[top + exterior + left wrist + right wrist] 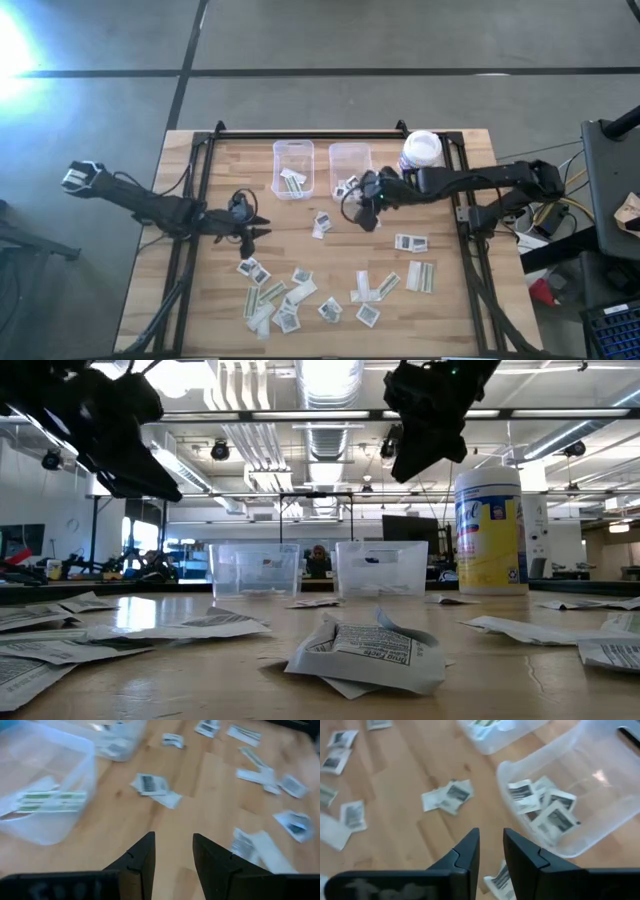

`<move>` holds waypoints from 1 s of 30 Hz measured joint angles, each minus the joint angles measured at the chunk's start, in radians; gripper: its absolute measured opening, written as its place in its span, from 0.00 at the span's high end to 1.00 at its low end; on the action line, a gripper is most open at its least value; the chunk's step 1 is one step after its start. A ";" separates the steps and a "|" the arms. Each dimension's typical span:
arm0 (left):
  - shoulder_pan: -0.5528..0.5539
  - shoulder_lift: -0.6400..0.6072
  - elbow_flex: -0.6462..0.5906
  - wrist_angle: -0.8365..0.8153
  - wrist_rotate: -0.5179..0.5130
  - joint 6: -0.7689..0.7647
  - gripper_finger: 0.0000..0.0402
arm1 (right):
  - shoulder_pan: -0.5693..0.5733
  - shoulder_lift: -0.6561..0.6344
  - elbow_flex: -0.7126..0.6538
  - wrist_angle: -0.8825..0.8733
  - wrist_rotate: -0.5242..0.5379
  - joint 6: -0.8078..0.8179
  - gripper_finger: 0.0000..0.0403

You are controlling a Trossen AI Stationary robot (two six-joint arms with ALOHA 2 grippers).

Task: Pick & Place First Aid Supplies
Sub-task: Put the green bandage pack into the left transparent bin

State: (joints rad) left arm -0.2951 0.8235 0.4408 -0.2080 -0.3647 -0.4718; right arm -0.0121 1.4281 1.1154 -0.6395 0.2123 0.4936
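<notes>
Many small paper packets lie flat on the wooden table: a pile [290,300] near the near edge, a square pair [322,224] mid-table, more [411,242] and long strips [420,275] on the right. The left bin [293,168] holds long strips [50,800]. The right bin [350,165] holds square packets [545,812]. My left gripper [173,840] hovers open and empty left of centre [250,222]. My right gripper [491,835] hangs just in front of the right bin [365,205], with its fingers a narrow gap apart and nothing between them.
A white-lidded yellowish jar [421,150] stands at the far right, beside the right bin. Black rails [200,180] run along the table's left, right and far sides. Bare wood [300,250] lies between the two grippers and the near pile.
</notes>
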 joint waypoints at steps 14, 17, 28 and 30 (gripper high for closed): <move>-0.103 0.174 0.208 -0.057 0.102 0.015 0.72 | 0.099 -0.001 0.005 0.013 0.026 0.023 0.82; -0.103 0.256 0.259 -0.056 0.171 -0.006 0.73 | 0.100 -0.002 0.006 0.013 0.026 0.023 0.81; -0.103 0.483 0.393 -0.055 0.289 -0.128 0.72 | 0.100 -0.002 0.006 0.013 0.026 0.019 0.80; -0.103 0.514 0.406 -0.054 0.311 -0.148 0.69 | 0.100 -0.002 0.005 0.013 0.026 0.019 0.81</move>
State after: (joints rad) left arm -0.3985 1.3371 0.8468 -0.2616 -0.0541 -0.6195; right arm 0.0875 1.4265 1.1204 -0.6266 0.2382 0.5125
